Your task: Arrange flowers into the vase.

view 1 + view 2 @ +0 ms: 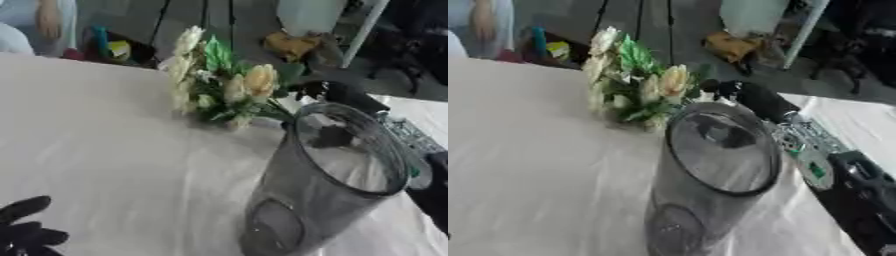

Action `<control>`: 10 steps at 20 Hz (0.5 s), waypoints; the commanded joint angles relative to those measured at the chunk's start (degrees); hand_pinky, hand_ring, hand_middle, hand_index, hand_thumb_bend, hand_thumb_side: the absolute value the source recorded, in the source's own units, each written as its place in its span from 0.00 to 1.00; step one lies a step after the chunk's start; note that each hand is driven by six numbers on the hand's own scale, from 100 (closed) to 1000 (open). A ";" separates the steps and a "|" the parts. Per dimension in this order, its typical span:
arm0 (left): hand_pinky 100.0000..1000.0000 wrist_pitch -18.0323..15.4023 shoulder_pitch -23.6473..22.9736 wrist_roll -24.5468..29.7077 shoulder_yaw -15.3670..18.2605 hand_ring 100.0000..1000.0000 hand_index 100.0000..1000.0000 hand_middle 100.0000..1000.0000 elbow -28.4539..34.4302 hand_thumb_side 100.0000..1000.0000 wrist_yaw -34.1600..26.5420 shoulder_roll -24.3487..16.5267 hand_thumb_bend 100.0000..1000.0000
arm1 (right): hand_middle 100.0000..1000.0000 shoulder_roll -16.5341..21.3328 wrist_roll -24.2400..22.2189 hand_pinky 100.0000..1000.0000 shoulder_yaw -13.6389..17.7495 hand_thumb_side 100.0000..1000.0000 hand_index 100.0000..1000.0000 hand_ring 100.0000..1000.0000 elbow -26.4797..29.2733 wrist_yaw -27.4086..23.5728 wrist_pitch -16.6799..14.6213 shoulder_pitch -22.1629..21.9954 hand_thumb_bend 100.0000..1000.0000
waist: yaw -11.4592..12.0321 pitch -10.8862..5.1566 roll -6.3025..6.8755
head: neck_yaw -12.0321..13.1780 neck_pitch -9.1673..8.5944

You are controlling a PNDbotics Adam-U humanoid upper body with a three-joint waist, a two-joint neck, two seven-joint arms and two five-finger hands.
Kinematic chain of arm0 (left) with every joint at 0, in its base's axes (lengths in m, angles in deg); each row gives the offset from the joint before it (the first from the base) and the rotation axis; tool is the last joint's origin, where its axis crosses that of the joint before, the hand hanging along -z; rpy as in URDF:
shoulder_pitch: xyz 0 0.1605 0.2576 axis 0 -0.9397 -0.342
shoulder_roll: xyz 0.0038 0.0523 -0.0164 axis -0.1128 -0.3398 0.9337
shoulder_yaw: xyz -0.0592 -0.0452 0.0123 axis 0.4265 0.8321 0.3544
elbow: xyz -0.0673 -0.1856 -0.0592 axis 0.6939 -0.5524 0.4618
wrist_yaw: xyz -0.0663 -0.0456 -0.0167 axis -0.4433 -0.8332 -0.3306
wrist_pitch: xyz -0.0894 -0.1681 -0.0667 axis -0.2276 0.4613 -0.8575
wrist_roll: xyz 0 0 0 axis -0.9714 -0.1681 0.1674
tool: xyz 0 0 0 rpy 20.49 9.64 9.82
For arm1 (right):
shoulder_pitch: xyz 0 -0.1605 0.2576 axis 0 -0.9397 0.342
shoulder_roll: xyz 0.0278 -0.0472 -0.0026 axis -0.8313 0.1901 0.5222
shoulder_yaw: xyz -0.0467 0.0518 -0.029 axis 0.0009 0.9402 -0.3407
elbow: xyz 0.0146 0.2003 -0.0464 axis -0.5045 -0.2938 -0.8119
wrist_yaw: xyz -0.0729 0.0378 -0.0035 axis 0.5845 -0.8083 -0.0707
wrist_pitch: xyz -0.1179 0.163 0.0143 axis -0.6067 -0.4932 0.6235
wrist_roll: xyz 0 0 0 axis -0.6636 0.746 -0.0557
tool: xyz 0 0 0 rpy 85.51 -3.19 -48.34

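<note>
a desk (105, 150) draped in white cloth fills the foreground, with a grey plank floor (188, 20) beyond its far edge. right hand (726, 91): black, entering from the right above the desk; whether its fingers are spread or curled cannot be told, though it sits at the base of the flower bunch. artificial flowers (223, 80): cream and pale yellow blooms with green leaves, raised just behind the vase rim, not inside it. glass vase (324, 185): clear, grey-tinted, upright on the desk, nearest the camera. left hand (24, 227): idle at the lower left corner, fingers relaxed and apart.
</note>
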 commanded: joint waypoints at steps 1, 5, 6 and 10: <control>0.57 0.07 0.65 0.17 -0.45 0.70 0.82 0.87 0.76 1.00 -0.09 -0.08 0.10 | 0.68 1.33 -0.06 0.74 0.33 0.87 0.93 0.77 0.24 1.72 0.36 0.80 0.28 | 0.09 -0.21 -0.82 | -0.37 -0.96; 0.57 0.23 0.70 0.25 -0.47 0.71 0.82 0.87 0.76 1.00 0.02 -0.07 0.10 | 0.68 1.00 -0.80 0.73 0.31 0.87 0.93 0.77 0.18 1.73 0.08 0.85 0.28 | 0.28 0.03 -1.10 | -0.50 -1.03; 0.57 0.23 0.72 0.28 -0.50 0.71 0.82 0.87 0.76 1.00 0.06 -0.07 0.10 | 0.68 0.96 -0.86 0.73 0.35 0.87 0.92 0.77 0.16 1.72 0.11 0.84 0.27 | 0.33 0.11 -1.16 | -0.53 -1.06; 0.57 0.09 0.79 0.28 -0.50 0.71 0.82 0.87 0.76 1.00 0.24 -0.09 0.10 | 0.66 0.80 -0.82 0.71 0.58 0.86 0.89 0.76 -0.50 1.84 0.62 0.78 0.24 | 0.59 0.39 -1.27 | -0.73 -1.30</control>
